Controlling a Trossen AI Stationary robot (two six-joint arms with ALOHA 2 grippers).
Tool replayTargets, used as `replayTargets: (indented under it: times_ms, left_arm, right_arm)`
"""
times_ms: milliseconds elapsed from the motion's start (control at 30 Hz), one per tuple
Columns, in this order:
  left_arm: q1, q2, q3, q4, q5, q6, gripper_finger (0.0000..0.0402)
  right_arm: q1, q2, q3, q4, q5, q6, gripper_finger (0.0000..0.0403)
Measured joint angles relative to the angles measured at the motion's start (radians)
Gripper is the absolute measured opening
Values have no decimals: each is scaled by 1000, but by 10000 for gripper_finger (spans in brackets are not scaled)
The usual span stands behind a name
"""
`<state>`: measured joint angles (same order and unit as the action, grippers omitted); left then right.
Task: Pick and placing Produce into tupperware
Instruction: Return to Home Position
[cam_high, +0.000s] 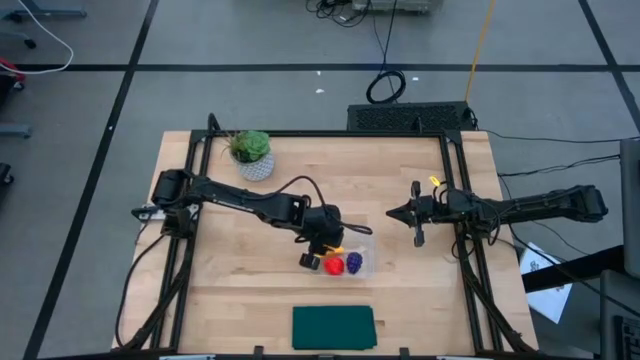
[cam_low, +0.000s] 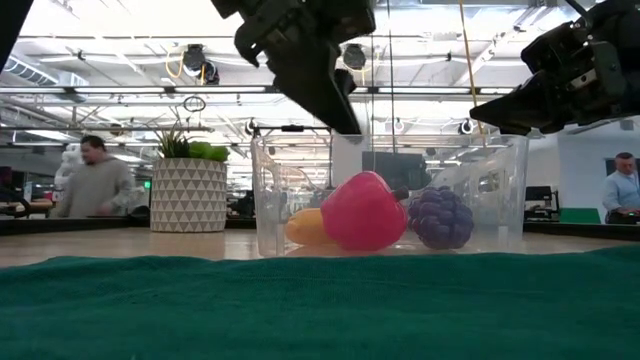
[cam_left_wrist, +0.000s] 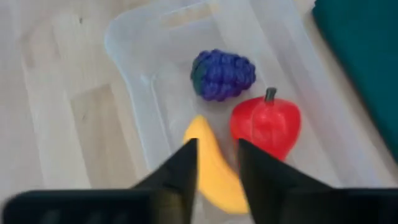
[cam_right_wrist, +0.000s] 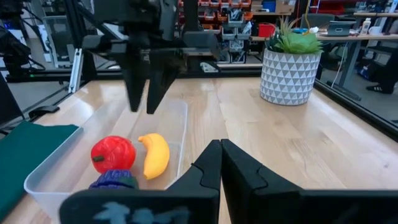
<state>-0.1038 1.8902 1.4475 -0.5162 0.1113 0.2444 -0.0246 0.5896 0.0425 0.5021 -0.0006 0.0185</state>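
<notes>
On the wooden table (cam_high: 380, 170), slightly right of centre and toward the near side, sits the clear tupperware (cam_high: 366, 248) with all three toy pieces inside it. The yellow banana (cam_left_wrist: 214, 174) lies toward the tub's far-left part. The red apple (cam_left_wrist: 266, 124) is in front of it at the near left, and the purple grape bunch (cam_left_wrist: 222, 74) is just beside the apple on the right. From table height the apple partly covers the banana and the grapes touch or nearly touch the apple.

Directly above the banana hangs the left gripper (cam_left_wrist: 216, 144). Its two fingers are parted by a narrow gap and have nothing between them, and their tips sit about at rim height, clear of the fruit. Its arm reaches in from the table's left edge.

To the right of the tub, apart from it, the right gripper (cam_right_wrist: 219, 146) points left toward the container. Its fingers are pressed together at the tips and are empty, and it is held above the table top.

A dark green mat (cam_high: 333, 326) lies flat at the near edge, in front of the tupperware. A potted plant (cam_high: 250, 152) in a white patterned pot stands at the far left of the table. In the room beyond, a person (cam_low: 95, 180) shows at the left.
</notes>
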Motion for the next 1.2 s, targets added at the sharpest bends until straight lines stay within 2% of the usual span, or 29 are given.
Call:
replayTargets:
  times_ms: [133, 200, 433, 600, 767, 1000, 1200]
  left_arm:
    - [9, -8, 0, -14, -8, 5, 31]
    - [14, -11, 0, -23, -9, 4, 9]
    - [7, -38, 0, -32, -101, 40, 12]
    - [-9, -129, 0, -58, -194, 68, 6]
    - [-17, -258, -9, -68, -274, 70, 6]
    - [-5, -459, -149, 46, -336, 102, 4]
    - [11, -642, -343, 213, -331, 75, 2]
  right_arm:
    - [0, 2, 0, 3, 0, 0, 0]
    - [0, 2, 0, 2, 0, 0, 0]
    - [0, 2, 0, 3, 0, 0, 0]
    - [0, -3, 0, 27, -5, 19, 0]
    - [1, -8, 0, 73, -55, 28, 0]
    - [1, -10, 0, 88, -56, 42, 0]
    - [1, -13, 0, 111, -56, 48, 0]
